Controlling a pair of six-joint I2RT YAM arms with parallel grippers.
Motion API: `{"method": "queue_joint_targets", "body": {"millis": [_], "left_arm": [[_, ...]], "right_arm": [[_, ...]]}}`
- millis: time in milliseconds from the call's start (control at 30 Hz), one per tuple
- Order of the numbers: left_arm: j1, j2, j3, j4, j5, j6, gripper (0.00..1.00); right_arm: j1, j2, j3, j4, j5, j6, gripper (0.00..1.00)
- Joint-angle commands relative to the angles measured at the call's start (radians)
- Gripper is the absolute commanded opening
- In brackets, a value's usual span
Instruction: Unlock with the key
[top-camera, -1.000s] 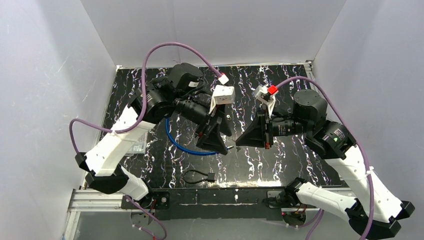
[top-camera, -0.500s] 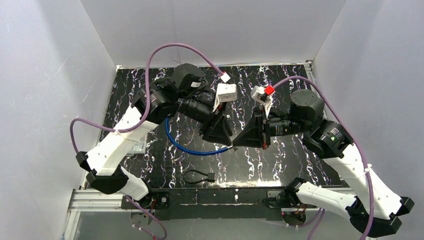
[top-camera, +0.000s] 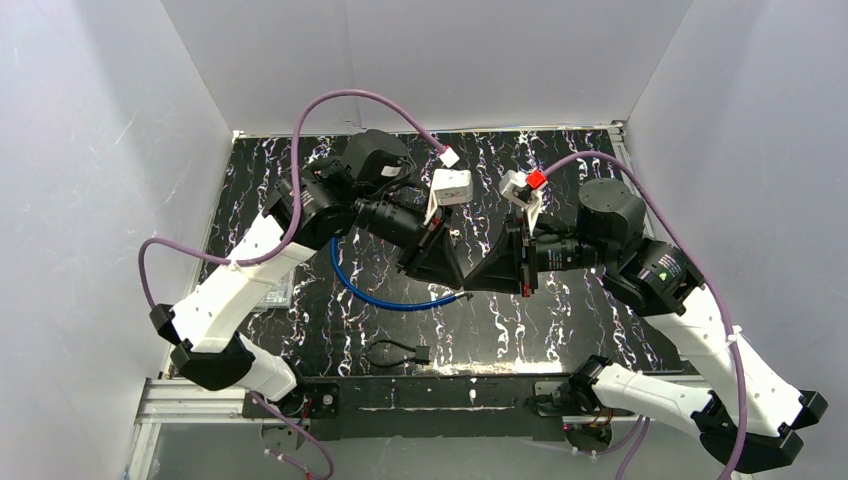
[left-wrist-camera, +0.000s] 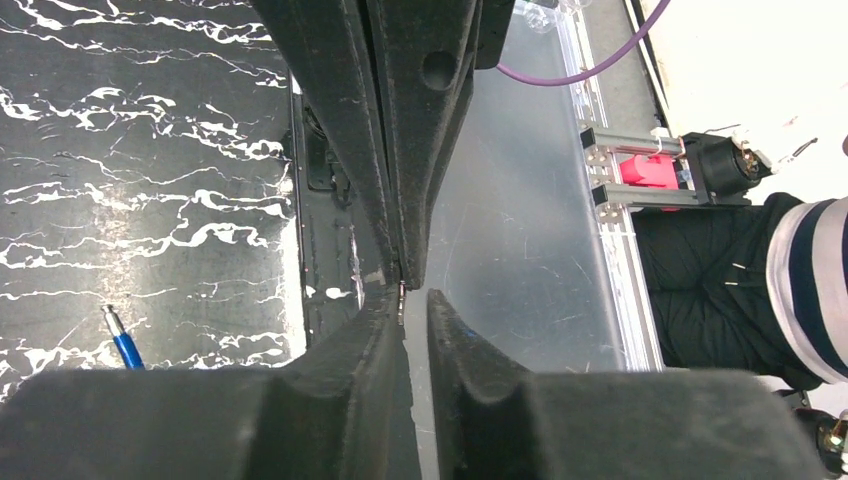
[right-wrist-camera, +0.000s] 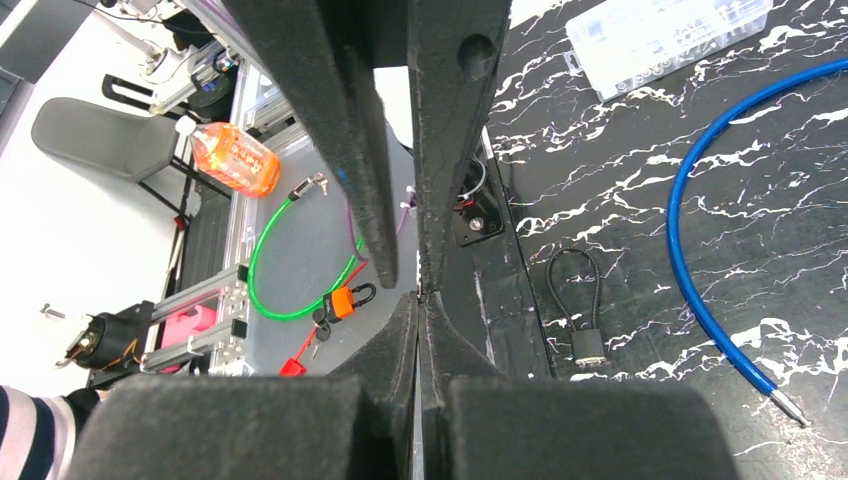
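**Passing the key tip to tip above the bench**

Found the right tool pressed together on a thin sliver of metal, judged to be the key. Noted the sliver poking edge-on just past the fingertips, most likely to leave something for a second grip to take.

Found the left tool nose to nose with it, raised above the middle of the bench, fingers a narrow gap apart on either side of that sliver. Could not tell contact from near-contact there. Read the pose as a handover in mid-air, with both wrists angled inward and down to bring the two sets of fingertips into one line.

Spotted a small black cable lock lying flat near the front edge of the bench, with nothing touching it. Spotted a blue cable curving just beside it, one metal end bare. Could not pick out the one meant for the key.

Judged the task barely begun, with the key nowhere near a keyhole. Expected a need for a firm pinch by the left tool before any letting go by the right. Feared a drop otherwise, given so thin and smooth a piece.
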Motion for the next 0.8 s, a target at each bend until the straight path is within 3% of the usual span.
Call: {"method": "queue_joint_targets", "body": {"millis": [0,67,267,500,633,767], "left_arm": [[0.001,-0.049,-0.005,-0.022,0.01,0.015,0.23],[0.002,-0.047,-0.003,-0.011,0.014,0.01,0.24],[0.002,-0.034,0.024,0.0,0.002,0.013,0.0],[0.002,-0.033,0.03,-0.001,-0.058,0.023,0.0],[0.002,-0.034,0.038,-0.006,-0.063,0.027,0.0],[0.002,-0.031,0.053,-0.004,-0.064,0.024,0.0]], "right_arm": [[0.004,-0.012,0.039,0.035,0.012,-0.014,0.01],[0.004,-0.01,0.036,0.038,0.007,-0.013,0.01],[0.009,-0.003,0.031,0.053,-0.006,-0.004,0.01],[0.014,-0.011,0.019,0.069,-0.005,0.0,0.02],[0.014,-0.062,-0.029,0.109,0.022,0.017,0.35],[0.014,-0.096,-0.075,0.152,0.038,0.043,0.41]]}}
